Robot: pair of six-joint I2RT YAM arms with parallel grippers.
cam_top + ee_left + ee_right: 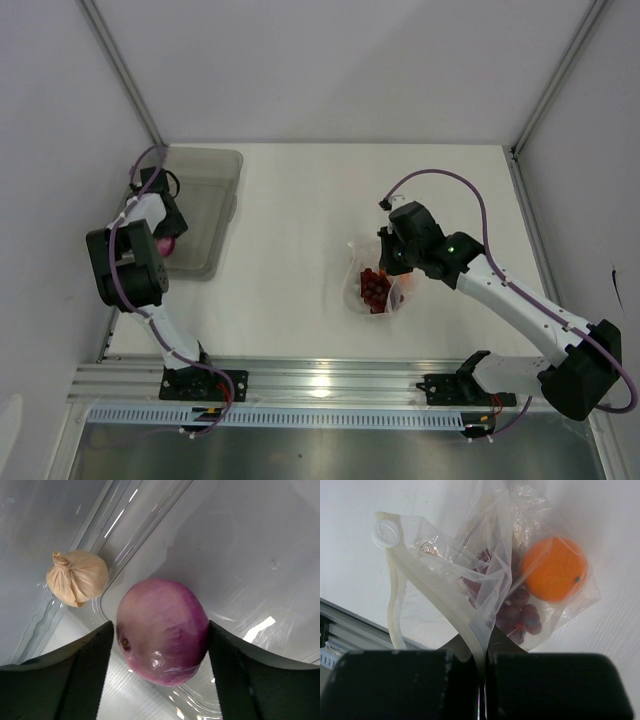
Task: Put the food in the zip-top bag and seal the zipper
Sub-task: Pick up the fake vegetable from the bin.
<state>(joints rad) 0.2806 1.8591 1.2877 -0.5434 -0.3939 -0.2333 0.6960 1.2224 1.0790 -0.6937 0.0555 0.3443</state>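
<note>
**Top external.** White surface (290,210), boxed in by pale walls (320,60); aluminium rail (320,378) along the near edge. Left hand (166,232) over the grey tub (215,170) at far left. Right hand (392,256) at the zip-top bag (372,290), right of centre.

**Left wrist.** Onion (162,630) inside the tub, between fingers (95,655) set wide, at or just short of its skin; grip cannot be told. Garlic bulb (77,577) just beside it.

**Right wrist.** Right hand pinched together on the bag's mouth edge by the zipper (394,595), mouth agape. Orange (554,569) and berries (522,611) inside.

**Step, as judged.** Fetching the onion. Next calls for firm closure, a lift and a carry to the open mouth, then garlic and sealing.
</note>
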